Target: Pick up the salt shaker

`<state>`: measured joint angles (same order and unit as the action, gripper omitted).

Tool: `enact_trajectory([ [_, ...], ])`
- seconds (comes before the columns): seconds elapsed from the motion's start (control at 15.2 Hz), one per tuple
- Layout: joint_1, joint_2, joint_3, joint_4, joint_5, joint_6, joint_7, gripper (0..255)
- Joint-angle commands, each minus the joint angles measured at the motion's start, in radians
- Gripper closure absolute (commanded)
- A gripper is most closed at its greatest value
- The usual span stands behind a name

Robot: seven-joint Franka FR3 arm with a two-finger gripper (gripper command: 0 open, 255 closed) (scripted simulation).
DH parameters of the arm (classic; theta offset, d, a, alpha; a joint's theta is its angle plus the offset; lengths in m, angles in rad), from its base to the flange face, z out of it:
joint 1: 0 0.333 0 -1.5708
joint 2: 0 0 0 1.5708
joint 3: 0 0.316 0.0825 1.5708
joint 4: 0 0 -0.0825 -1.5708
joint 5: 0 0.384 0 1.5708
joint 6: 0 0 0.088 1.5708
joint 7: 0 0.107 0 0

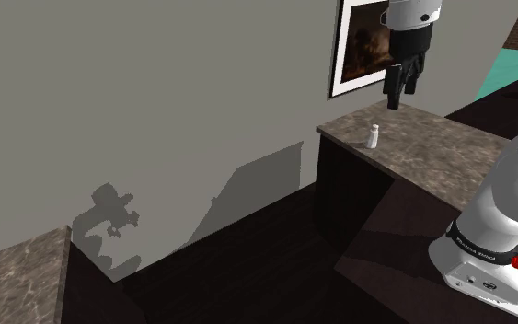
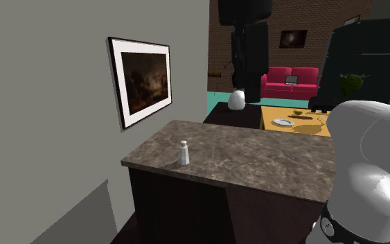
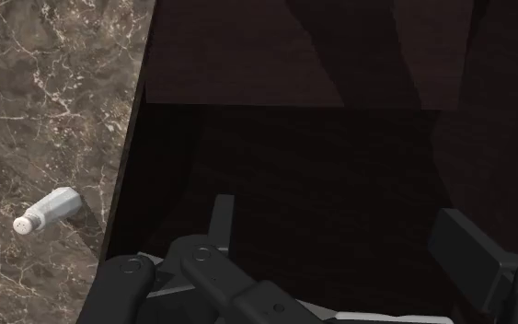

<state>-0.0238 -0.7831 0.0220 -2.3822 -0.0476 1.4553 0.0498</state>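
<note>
The salt shaker (image 1: 373, 136) is small and white, and it stands upright near the wall-side corner of a brown marble counter (image 1: 431, 152). In the second exterior view the shaker (image 2: 183, 153) stands close to the counter's (image 2: 255, 163) near edge. My black gripper (image 1: 402, 85) hangs well above the counter, higher than the shaker and off to its side. In the wrist view the fingers (image 3: 222, 221) stand wide apart with nothing between them. There the gripper (image 3: 339, 235) looks down on dark floor past the counter's edge, with the shaker (image 3: 50, 210) off to one side.
A framed picture (image 2: 143, 80) hangs on the grey wall beside the counter. A white jug (image 2: 237, 100), a yellow table with a plate (image 2: 283, 122) and a red sofa (image 2: 290, 82) lie beyond. Another marble top (image 1: 17, 276) sits at the shoulder view's lower left.
</note>
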Motion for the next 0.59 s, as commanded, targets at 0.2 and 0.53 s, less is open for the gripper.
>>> enact_trajectory([
  [0.2, -0.024, 0.053, -0.044, -0.026, -0.039, 0.073, -0.035, 0],
  [0.53, -0.062, 0.165, -0.116, -0.046, -0.097, 0.197, -0.089, 0],
])
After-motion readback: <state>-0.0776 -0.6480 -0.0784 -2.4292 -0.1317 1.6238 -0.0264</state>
